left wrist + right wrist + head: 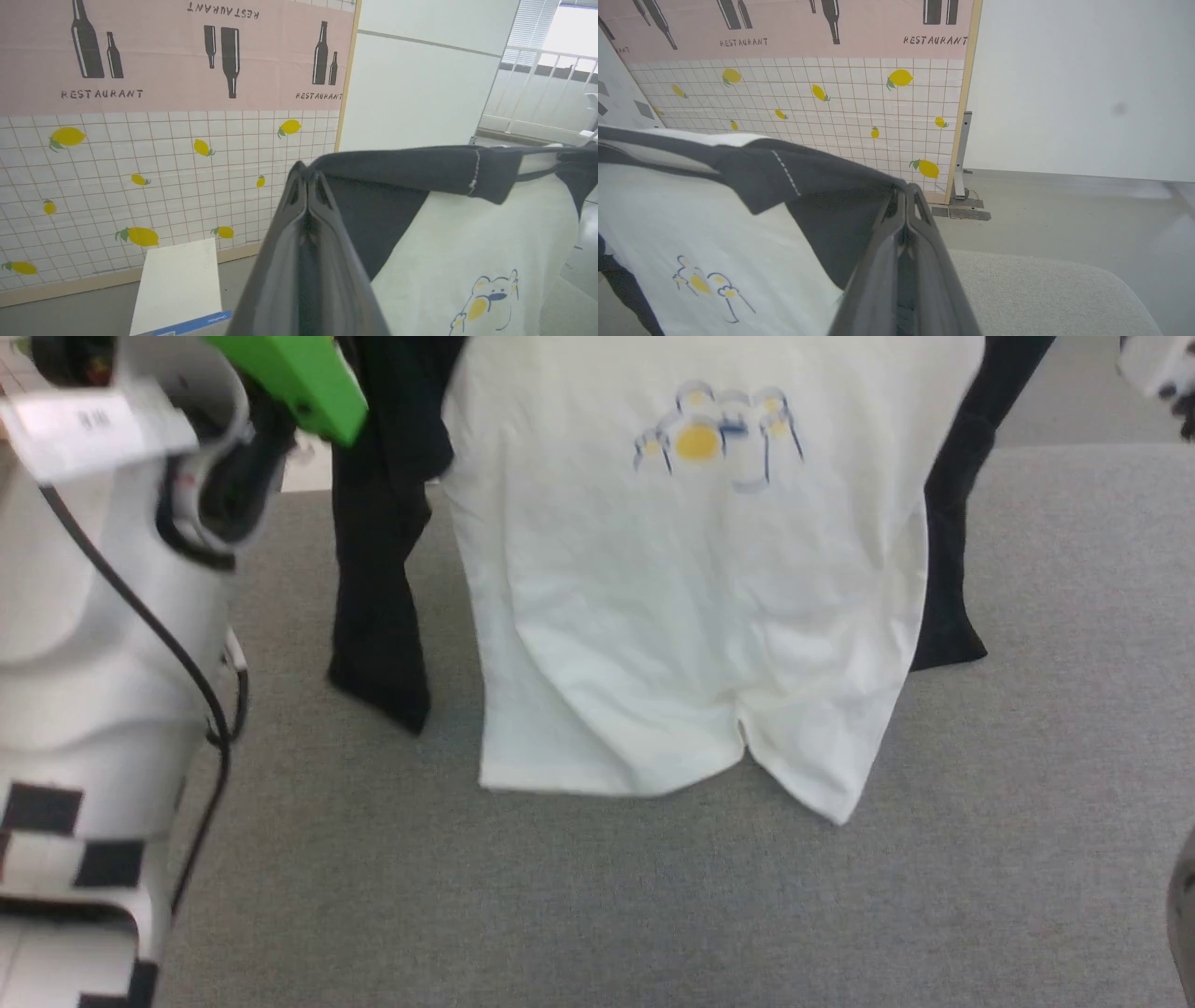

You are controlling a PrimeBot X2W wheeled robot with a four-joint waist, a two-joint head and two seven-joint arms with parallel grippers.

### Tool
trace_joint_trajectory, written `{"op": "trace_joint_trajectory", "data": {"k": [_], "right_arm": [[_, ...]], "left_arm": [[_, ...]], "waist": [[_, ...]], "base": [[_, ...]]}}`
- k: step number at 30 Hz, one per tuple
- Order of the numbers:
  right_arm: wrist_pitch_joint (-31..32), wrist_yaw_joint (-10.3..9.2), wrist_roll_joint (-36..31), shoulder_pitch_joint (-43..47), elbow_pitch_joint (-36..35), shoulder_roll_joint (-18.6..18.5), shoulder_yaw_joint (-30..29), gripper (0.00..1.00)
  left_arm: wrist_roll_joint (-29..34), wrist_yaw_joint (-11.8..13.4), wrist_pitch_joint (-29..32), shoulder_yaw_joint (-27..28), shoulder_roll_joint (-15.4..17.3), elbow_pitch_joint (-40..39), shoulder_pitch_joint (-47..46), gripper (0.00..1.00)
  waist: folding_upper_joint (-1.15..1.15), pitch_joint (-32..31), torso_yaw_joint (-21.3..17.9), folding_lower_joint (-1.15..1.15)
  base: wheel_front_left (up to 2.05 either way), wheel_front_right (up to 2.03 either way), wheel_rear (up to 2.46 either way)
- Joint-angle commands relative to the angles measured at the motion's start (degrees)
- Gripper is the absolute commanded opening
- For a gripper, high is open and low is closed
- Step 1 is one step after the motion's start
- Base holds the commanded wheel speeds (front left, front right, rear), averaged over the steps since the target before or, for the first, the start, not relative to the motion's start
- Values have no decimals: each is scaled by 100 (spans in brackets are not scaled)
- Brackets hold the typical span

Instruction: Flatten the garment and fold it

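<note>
1. Head view is showing the big grey desk (653, 915), which is spreading out under everything.
2. The wall screen (140, 163) is standing behind. It is showing yellow lemons on white squares, and dark bottles on pink above them.
3. The garment (691, 616) is hanging up in the air over the desk. It is spread wide, with its front facing the robot. Its white bottom edge is looking as if it is touching the desk.
4. The robot's white left arm (93, 663) is reaching up at the left side, with a black wire running down it.
5. The left black sleeve (378, 569) is dangling down beside the white body, and its end is coming close to the desk. The right black sleeve (948, 569) is dangling on the other side.
6. A white box (180, 284) is sitting near the foot of the screen.
7. The left pincer (307, 182) is squeezing tight on the black cloth at the top of the garment, with its two fingers pressing together.
8. The right pincer (906, 193) is pinching the black cloth at the other top corner the same way, closed tight.
9. A small yellow and blue drawing (714, 434) is sitting on the chest.
</note>
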Motion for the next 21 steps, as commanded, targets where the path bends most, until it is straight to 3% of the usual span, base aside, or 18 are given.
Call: {"op": "trace_joint_trajectory", "data": {"k": [1, 12, 21], "right_arm": [[-91, -10, -127, -242, 145, 63, -57, 0], [-867, -10, -1369, -2295, 1144, 748, -554, 0], [-2076, -10, -2345, -3533, 1442, 1053, -934, 0]], "left_arm": [[148, 59, -26, 22, 113, 192, -305, 0], [1071, 353, -370, -120, 251, 1232, -2474, 0], [1476, 685, -1466, 101, 367, 1679, -3610, 0]], "waist": [[0, 244, -36, 0], [0, 1489, -175, 0], [0, 2134, -223, 0]], "base": [[0, 0, 0], [0, 0, 0], [0, 0, 0]]}}
